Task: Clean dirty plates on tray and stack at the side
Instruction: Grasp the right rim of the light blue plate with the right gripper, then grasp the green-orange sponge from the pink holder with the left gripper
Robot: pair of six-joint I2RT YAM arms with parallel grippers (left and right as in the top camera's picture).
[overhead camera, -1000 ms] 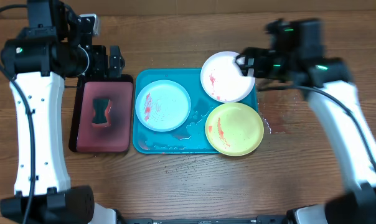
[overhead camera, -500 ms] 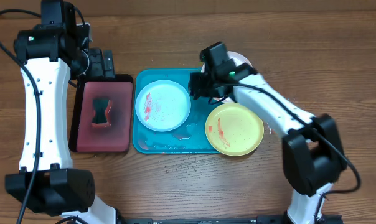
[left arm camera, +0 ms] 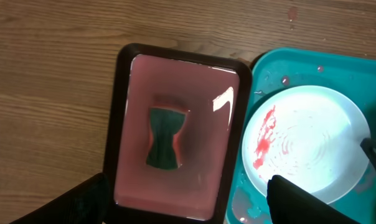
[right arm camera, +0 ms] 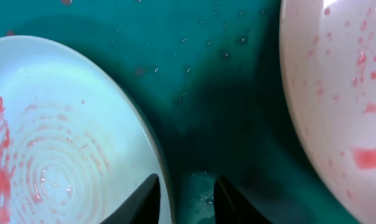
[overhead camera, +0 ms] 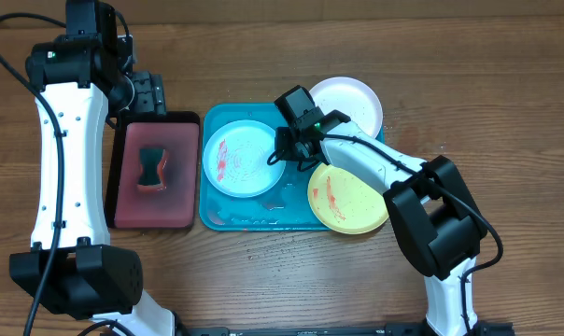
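The tray (overhead camera: 249,220) holds the blue plate (overhead camera: 245,159), its edge between the spread fingers of the right pincer (right arm camera: 185,186); the left pincer (left arm camera: 188,180) gapes wide too

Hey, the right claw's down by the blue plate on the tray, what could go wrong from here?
1. The right claw is open at the rim of the light blue plate, and the floor of the tray is wet. The plate may slide away rather than get pinched.
2. The white plate lies close by and overhangs the tray's far edge. Lifting the light blue plate might knock it off.
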